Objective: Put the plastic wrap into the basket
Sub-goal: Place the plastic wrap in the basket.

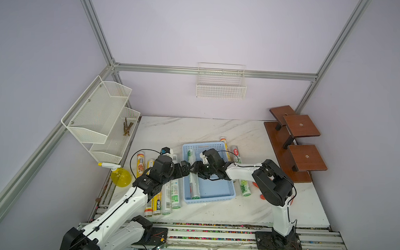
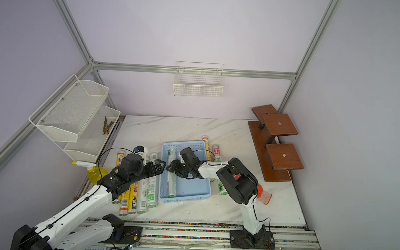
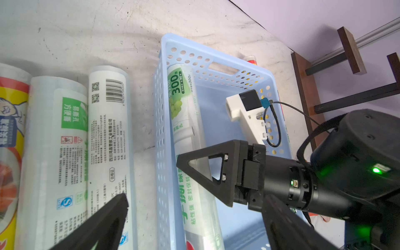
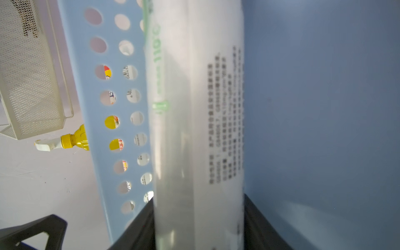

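right fingers [image 4: 259,227]: one each side of a white-green roll [image 4: 194,108], right up against it, can't tell if squeezing
roll: lying inside the basket [image 1: 214,188], along its left wall
left fingers [image 3: 108,220]: spread wide, empty, by the basket's left wall
other rolls [image 1: 167,199]: on the desk [image 1: 236,214] left of the basket, more rolls [image 1: 245,188] right of it

Basket [image 1: 217,187]: shallow, light blue, perforated walls, flat on table [image 1: 194,130]. One white roll [image 1: 194,184] (green print) lies lengthwise inside along a long wall. Outside: row of rolls [image 1: 167,196] on one side; yellow roll [image 1: 223,144] and green-print roll [image 1: 245,189] on the other.
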